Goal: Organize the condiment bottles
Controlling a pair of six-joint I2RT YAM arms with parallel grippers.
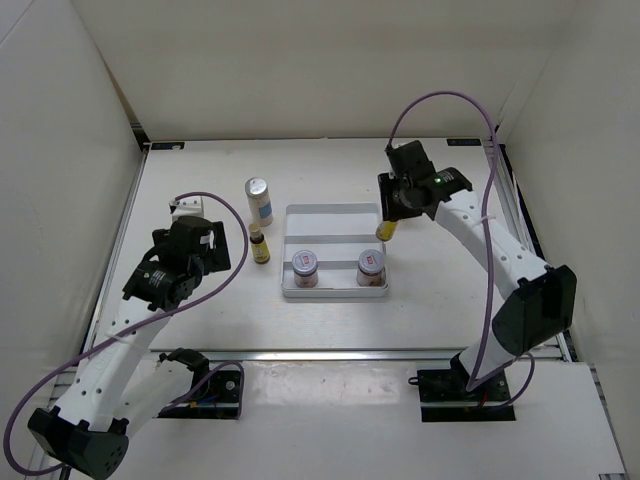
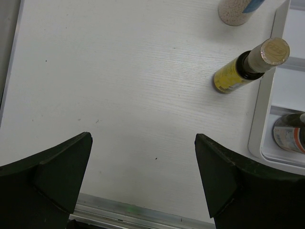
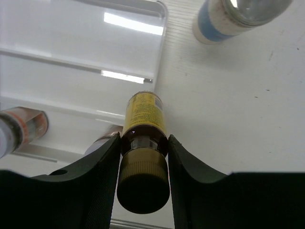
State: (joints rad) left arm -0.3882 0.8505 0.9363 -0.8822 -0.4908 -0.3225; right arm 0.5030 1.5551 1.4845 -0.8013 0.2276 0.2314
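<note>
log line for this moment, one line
right jaws: shut on small yellow dark-capped bottle at right edge of flat grey tray | left jaws: open above white table | two silver-lidded jars: in tray

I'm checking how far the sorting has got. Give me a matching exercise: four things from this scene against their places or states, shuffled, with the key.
1. left squat jar
2. left white bottle
3. right-hand yellow bottle
4. left fingers

A. spread open, empty
B. gripped by the right fingers
C. inside the tray
D. standing on the table, left of the tray

Pairs: 1-C, 2-D, 3-B, 4-A
</note>
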